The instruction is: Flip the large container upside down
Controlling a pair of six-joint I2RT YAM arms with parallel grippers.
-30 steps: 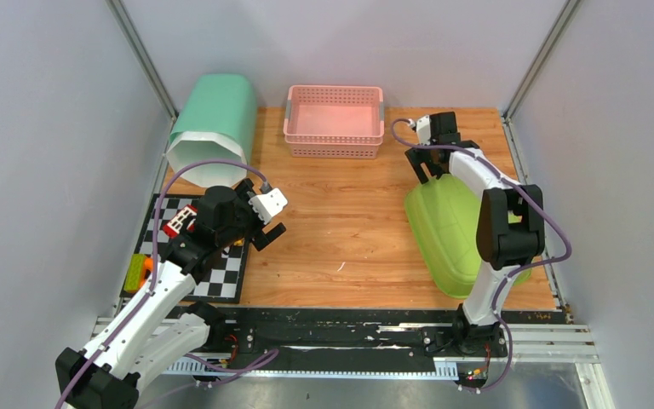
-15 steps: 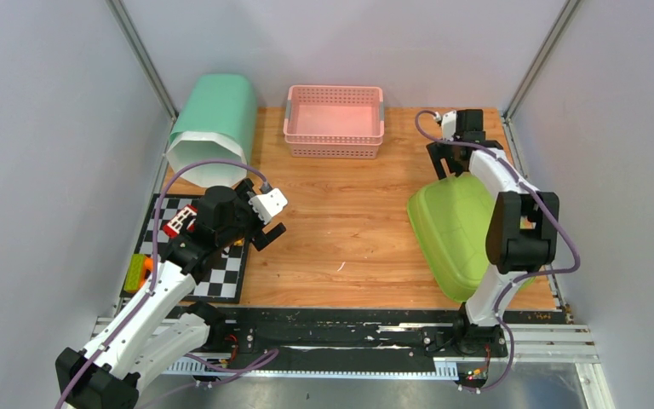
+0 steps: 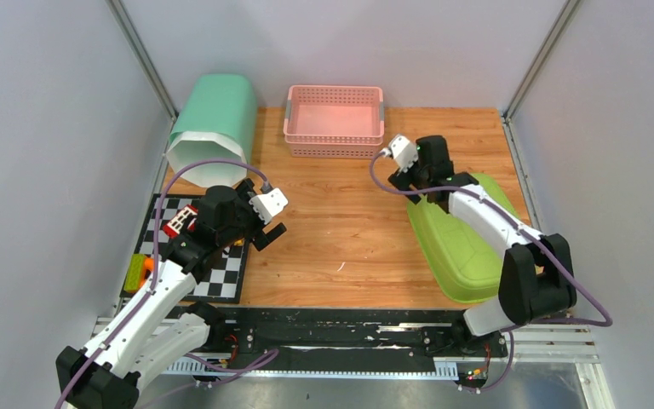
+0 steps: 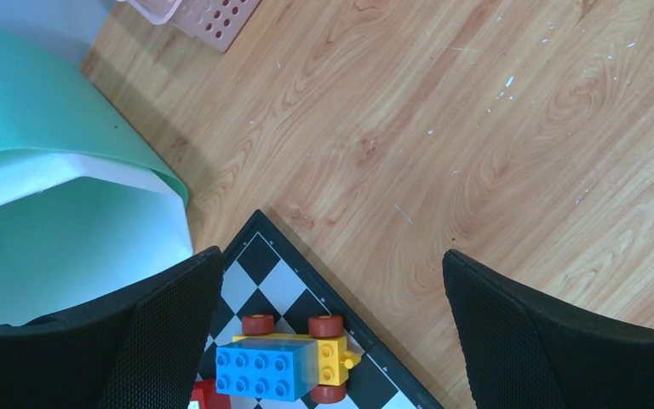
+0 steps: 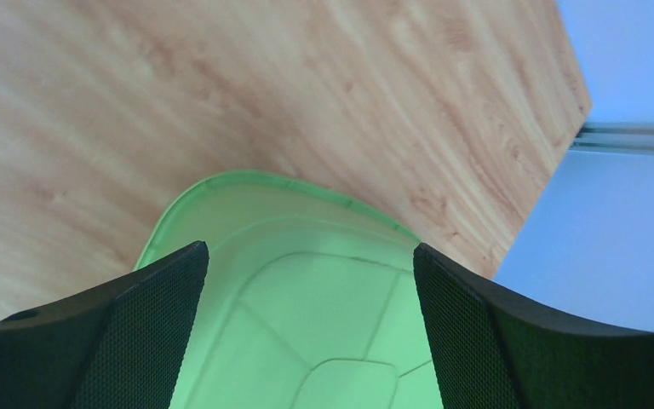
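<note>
Jaws of the right gripper are spread wide and nothing is pinched between them; the gripper is poised over the far left corner of the large container. That green container is laid flat on the right side of the wooden table, reaching close to its front edge. The left gripper is likewise spread and empty, hung over a corner of the checkered mat, on which a toy brick car is seen.
</note>
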